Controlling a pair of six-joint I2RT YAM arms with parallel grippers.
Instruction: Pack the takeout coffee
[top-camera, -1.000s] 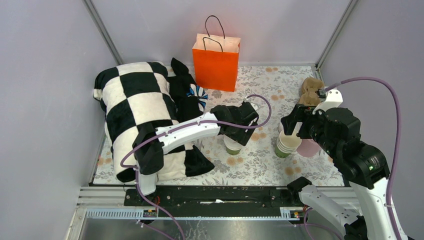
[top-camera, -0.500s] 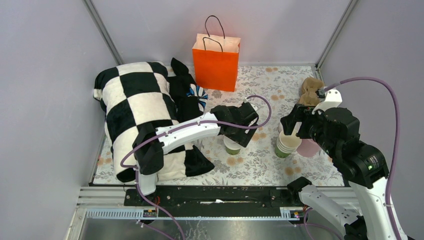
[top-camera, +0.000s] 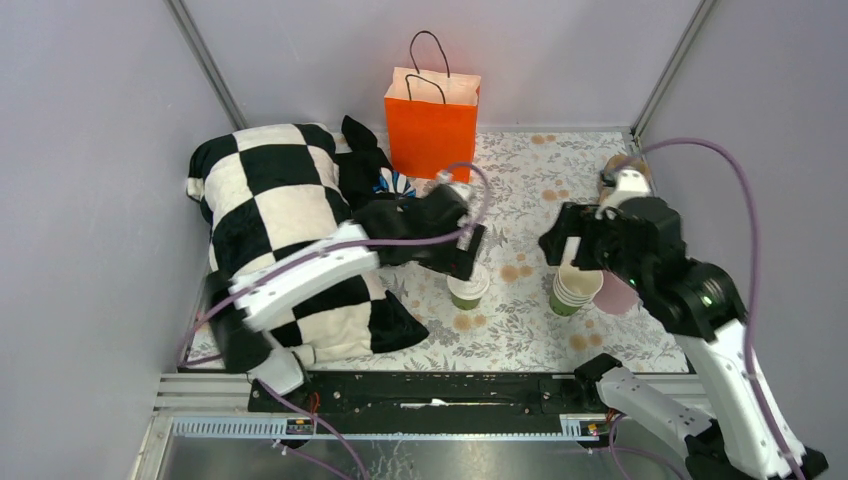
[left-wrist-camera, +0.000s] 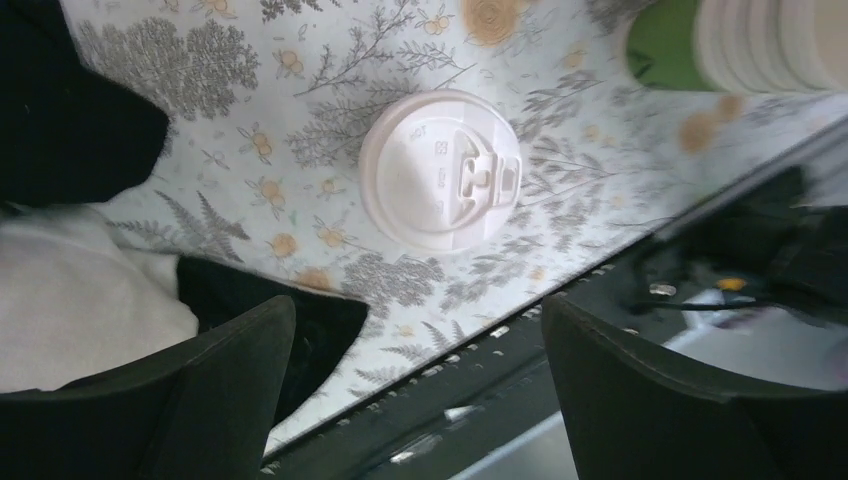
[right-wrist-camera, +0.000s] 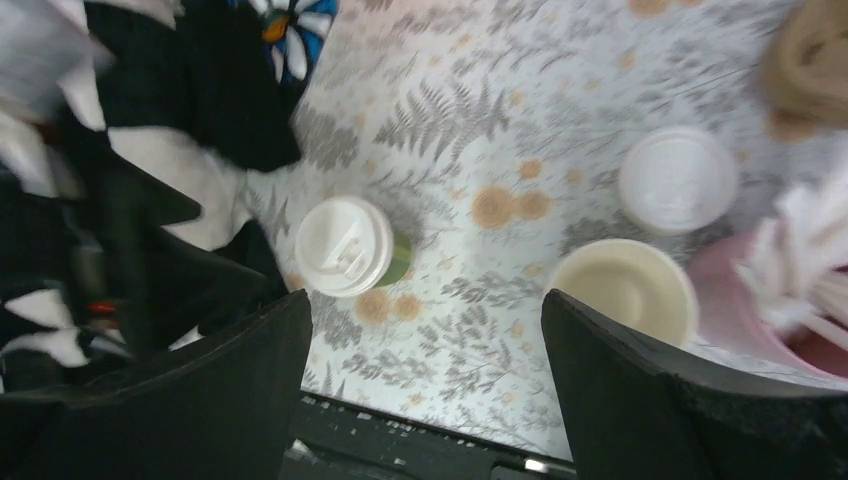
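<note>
The takeout coffee, a small green cup with a white lid, stands upright on the floral table cover. It also shows in the left wrist view and the right wrist view. My left gripper is open and empty, just above and behind the cup, not touching it; its jaws stand wide apart. My right gripper is open and empty, above the stack of lidless green cups; its jaws stand wide apart.
An orange paper bag stands open at the back. A black-and-white checkered cloth lies at the left. A pink cup of white sticks stands right of the stack. A loose white lid lies behind it.
My left gripper has drawn back and to the left off the coffee cup, so its lid now shows. My right gripper has shifted a little left and back.
</note>
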